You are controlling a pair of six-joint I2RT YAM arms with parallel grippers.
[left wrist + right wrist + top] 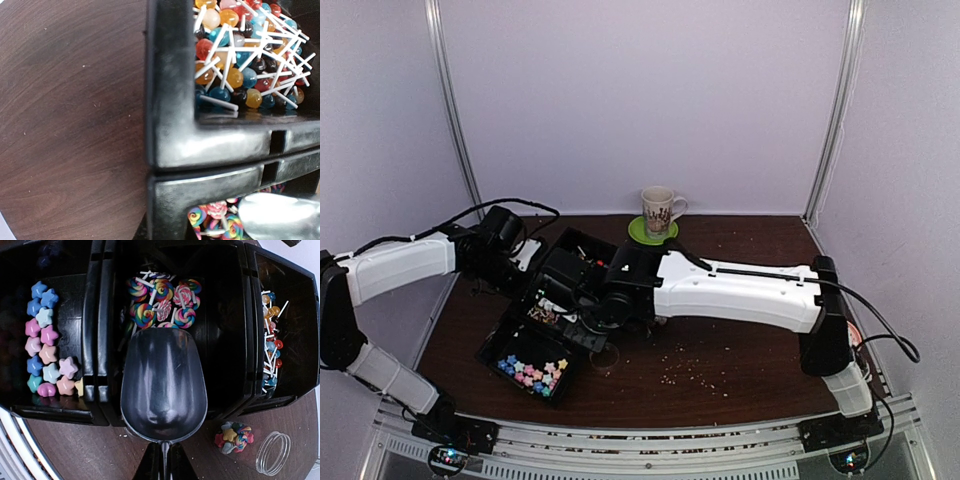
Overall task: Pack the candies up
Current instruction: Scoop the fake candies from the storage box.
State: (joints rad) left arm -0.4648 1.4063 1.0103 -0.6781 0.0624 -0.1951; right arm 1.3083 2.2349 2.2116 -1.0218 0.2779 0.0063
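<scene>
Right claw (161, 462) is clamped on the scoop (162, 385) handle, bottom centre of the wrist view. The scoop bowl is empty and hangs over the near half of the middle bin (220, 340). Left claw: fingers hidden in the top view, but they're nearly together; I can't tell if they're gripping something.

Candies sit in three black bins. Stars (45, 350) are on the left, swirl lollies (162, 300) at the far end of the middle bin (upper centre), ball lollies (272, 355) on the right. A small loose pile (233, 436) lies in a clear jar, lower right, its mouth showing as a clear ring (272, 452).

Step in hand, my read: load the scoop with swirl lollies. To do it well:
- Tip the lip down and run it along the bin floor toward the top of the frame, getting under the pile rather than ploughing into it.
- Push slowly. Sticks point all ways and could ride over the lip.
- Use the far wall as a backstop, then level the bowl before lifting.
- Stay centred, the bin walls are close on both sides.
- Don't overfill, the ring looks narrower than the bowl.
</scene>
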